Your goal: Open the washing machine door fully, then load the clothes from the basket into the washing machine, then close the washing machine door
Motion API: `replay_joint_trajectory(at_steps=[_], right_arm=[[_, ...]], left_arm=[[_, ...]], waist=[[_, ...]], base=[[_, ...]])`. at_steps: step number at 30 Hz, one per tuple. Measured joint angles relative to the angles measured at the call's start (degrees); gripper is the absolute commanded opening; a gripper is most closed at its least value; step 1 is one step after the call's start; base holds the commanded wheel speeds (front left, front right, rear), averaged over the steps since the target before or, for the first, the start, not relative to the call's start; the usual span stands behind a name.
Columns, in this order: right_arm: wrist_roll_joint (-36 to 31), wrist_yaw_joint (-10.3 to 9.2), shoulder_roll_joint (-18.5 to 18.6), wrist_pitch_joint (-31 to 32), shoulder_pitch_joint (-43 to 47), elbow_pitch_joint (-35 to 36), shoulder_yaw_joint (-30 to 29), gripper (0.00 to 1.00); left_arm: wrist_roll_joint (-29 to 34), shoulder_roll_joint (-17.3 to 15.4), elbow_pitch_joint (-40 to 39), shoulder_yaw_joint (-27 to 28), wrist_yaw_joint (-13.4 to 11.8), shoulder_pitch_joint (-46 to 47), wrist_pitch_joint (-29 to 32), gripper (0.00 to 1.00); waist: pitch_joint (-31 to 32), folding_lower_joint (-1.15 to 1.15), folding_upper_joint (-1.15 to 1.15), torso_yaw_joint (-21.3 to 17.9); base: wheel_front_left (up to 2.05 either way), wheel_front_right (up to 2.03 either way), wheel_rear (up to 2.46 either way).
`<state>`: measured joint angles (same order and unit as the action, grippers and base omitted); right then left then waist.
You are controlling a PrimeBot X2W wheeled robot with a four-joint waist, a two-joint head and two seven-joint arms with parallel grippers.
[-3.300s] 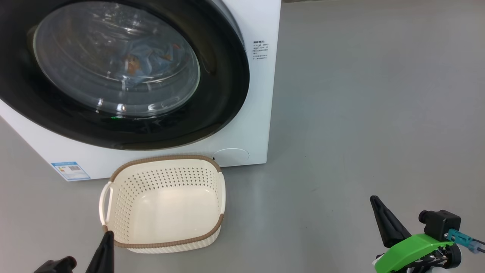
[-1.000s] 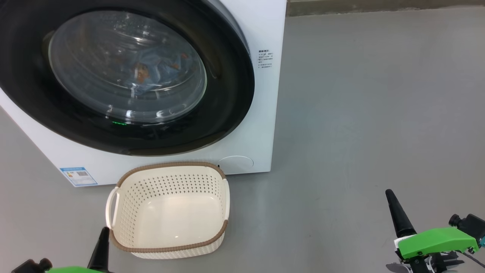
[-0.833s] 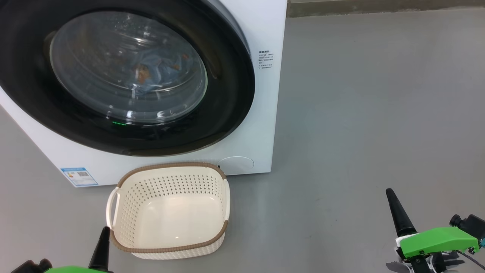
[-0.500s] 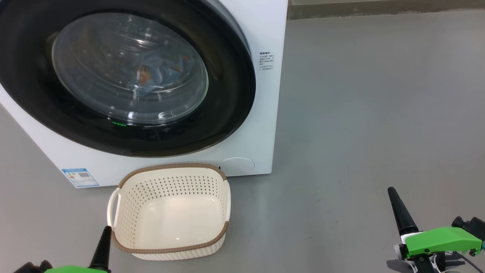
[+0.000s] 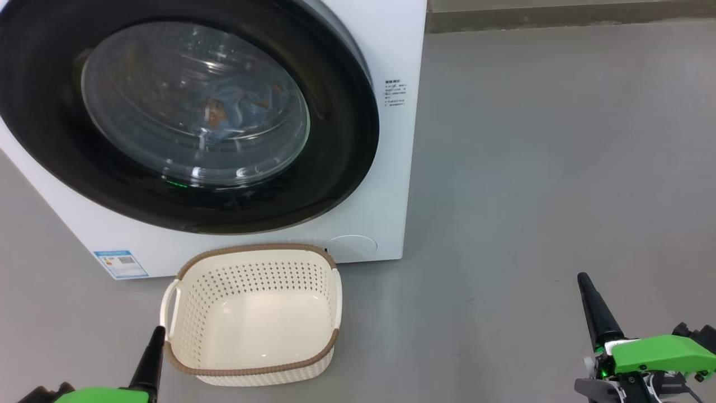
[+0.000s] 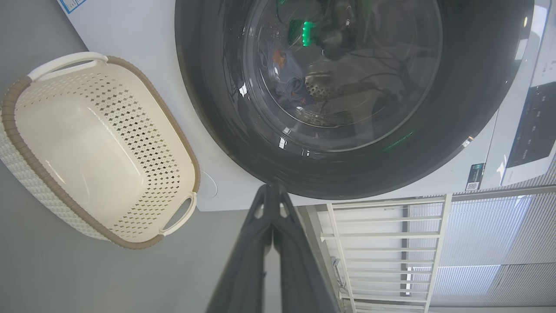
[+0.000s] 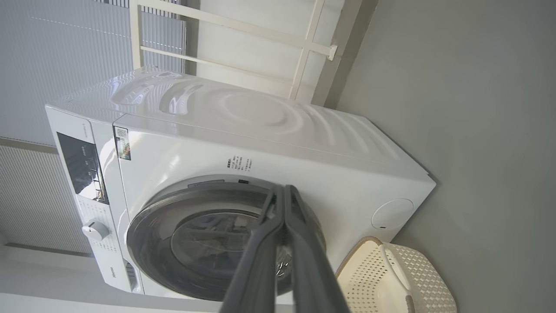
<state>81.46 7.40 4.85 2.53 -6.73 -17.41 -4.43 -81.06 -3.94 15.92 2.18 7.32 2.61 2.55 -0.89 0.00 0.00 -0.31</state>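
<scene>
Cream perforated basket (image 5: 254,247) empty; blue printed clothes (image 5: 235,103) behind latched black-rimmed glass door (image 5: 347,168). Left gripper (image 6: 270,191), right gripper (image 7: 282,189) pinched together, holding nothing. Task seems done.

Bright, even, diffuse light fills every view. In the head view the grey floor (image 5: 531,168) is evenly lit with a dull sheen, and the basket (image 5: 251,263) throws only a faint, soft shadow at its 3 o'clock side. The washing machine door (image 5: 347,140) carries small white glints low on its glass and a green reflected spot near 6 o'clock. Rippled glare lies across the washing machine (image 7: 260,113) top in the right wrist view. Both wrist views bend straight lines toward the edges. The left pincer (image 6: 273,195) and right pincer (image 7: 284,191), each at 6 o'clock of its own view, look soft and out of focus. The blinds (image 6: 491,234) at 4 o'clock glow pale.
</scene>
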Motion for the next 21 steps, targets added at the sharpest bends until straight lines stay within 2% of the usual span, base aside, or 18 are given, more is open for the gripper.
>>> replay_joint_trajectory(at_steps=[21], right_arm=[[10.3, 0.00, -1.8, 3.4, 1.0, 1.6, -2.8, 0.00]], left_arm=[[-10.8, 1.3, -0.2, 1.9, 0.0, 1.1, 3.3, 0.00]], waist=[[0.7, 0.00, 0.00, 0.3]], base=[[0.00, 0.00, 0.00]])
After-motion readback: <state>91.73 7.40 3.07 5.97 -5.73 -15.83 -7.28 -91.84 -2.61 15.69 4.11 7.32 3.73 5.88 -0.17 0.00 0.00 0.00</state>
